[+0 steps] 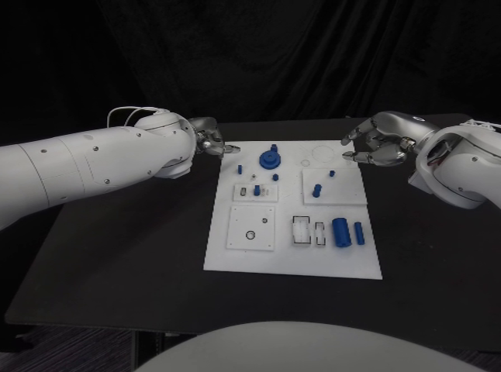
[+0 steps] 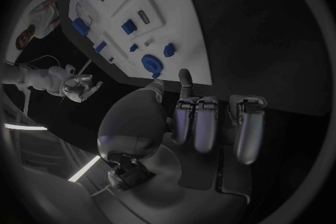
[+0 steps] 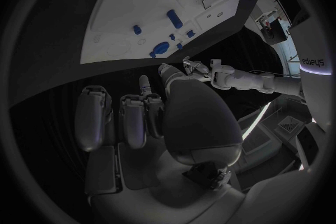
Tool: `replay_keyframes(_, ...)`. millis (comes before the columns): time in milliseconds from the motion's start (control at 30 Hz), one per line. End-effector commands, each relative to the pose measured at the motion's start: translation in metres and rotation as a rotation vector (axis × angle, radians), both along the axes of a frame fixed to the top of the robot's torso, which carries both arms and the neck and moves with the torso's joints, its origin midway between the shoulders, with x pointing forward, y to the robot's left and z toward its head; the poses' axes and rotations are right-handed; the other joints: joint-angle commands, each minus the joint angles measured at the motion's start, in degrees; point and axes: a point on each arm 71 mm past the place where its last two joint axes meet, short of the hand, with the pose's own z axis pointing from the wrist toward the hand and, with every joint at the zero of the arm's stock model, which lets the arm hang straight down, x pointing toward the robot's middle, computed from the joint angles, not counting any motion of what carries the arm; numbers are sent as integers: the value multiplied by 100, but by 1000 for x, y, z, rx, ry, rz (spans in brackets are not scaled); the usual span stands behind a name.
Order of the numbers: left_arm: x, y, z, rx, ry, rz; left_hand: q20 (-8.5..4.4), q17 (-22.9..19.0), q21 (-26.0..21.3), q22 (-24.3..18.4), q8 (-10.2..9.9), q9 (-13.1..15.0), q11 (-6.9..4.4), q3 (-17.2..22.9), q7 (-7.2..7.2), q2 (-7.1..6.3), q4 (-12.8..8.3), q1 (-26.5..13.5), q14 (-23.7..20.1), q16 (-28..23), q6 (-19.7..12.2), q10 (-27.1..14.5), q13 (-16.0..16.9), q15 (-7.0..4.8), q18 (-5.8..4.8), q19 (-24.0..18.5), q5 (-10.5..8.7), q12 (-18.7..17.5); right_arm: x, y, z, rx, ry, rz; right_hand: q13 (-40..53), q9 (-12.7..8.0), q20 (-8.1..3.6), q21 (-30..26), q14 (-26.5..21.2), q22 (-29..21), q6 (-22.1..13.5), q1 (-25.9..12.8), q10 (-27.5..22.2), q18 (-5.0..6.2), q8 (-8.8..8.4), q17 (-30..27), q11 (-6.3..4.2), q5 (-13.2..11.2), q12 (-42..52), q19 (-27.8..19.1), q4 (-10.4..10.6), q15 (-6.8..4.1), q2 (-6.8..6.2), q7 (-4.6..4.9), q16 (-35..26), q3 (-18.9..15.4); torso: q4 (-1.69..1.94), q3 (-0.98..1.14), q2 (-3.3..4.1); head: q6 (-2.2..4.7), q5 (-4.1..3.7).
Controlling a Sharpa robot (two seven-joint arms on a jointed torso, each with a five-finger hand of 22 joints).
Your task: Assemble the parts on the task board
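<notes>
You have the white rectangular task board (image 1: pixel 250 260) lying flat in the middle of the black counter (image 1: pixel 116 263), with small blue plastic parts spread over it: a round blue gear-like disc with a peg (image 1: pixel 272 160) at the far end, a few small blue pegs (image 1: pixel 257 189) just near of it, and a larger blue cylinder (image 1: pixel 341 232) lying in the near right area beside a slimmer blue pin (image 1: pixel 361 232). Judge these as light, stiff and smooth, so they may slip or roll; pinch each one across its sides, and take the lying cylinder across its middle.

Your left hand (image 1: pixel 209 140) hovers at the board's far left corner, fingers curled inward and holding nothing. Your right hand (image 1: pixel 376 142) hangs over the far right corner, fingers likewise curled in, with nothing in them. Neither touches the board.
</notes>
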Motion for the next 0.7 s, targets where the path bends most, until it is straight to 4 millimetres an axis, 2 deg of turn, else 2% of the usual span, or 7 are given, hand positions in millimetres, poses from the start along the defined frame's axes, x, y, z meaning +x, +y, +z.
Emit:
replay_keyframes(33, -3, -6, -4, 4, 14, -42, -5, 1510, 23, 1508, -171, -146, 20, -68, 1, 61, 5, -23, 605, 15, 78, 597, 1501, 0, -37, 604, -38, 15, 0, -1, -1, -3, 3, -12, 714, -8, 27, -38, 459, 1167, 39, 6, 29, 35, 10, 848, 40, 8, -35, 129, 11, 53, 52, -18, -11, 30, -1, -2, 1, 1, -16)
replay_keyframes(233, -5, -10, -7, 1, 21, -52, 10, 1510, 23, 1508, -422, -392, 39, -164, 23, 100, 5, -35, 605, 15, 175, 597, 1501, 18, -37, 604, -37, 15, 0, -2, -1, -3, 4, -15, 714, -8, 27, -38, 459, 1167, 39, 6, 29, 35, 10, 848, 40, 8, -35, 129, 11, 53, 52, -18, -11, 30, -3, -2, 1, 1, 3)
replay_keyframes(467, -6, -15, -9, 0, 29, -65, 13, 1510, 23, 1508, -457, -430, 41, -178, 24, 116, 6, -40, 605, 15, 204, 597, 1501, 20, -37, 604, -28, 15, 0, -2, -1, -4, 4, -14, 714, -8, 27, -38, 459, 1167, 39, 6, 29, 35, 10, 848, 40, 8, -35, 129, 11, 53, 52, -18, -11, 30, 1, 3, 3, 1, 4)
replay_keyframes(667, -5, -19, -12, 3, 37, -72, 18, 1510, 23, 1508, -534, -507, 41, -189, 23, 143, -16, 12, 605, 15, 263, 597, 1501, 22, -37, 604, 90, 15, 0, -1, -2, -4, 6, -12, 714, -8, 27, -38, 459, 1167, 39, 6, 29, 35, 10, 848, 40, 8, -35, 129, 11, 53, 52, -18, -11, 30, 4, 3, 4, 1, 0)
replay_keyframes(700, -5, -19, -13, 4, 39, -71, 18, 1510, 23, 1508, -567, -537, 41, -186, 21, 148, -27, 57, 605, 15, 284, 597, 1501, 23, -37, 604, 169, 15, 0, -1, -2, -4, 6, -12, 714, -8, 27, -38, 459, 1167, 39, 6, 29, 35, 10, 848, 40, 8, -35, 129, 11, 53, 52, -18, -11, 30, 4, 2, 4, 1, -5)
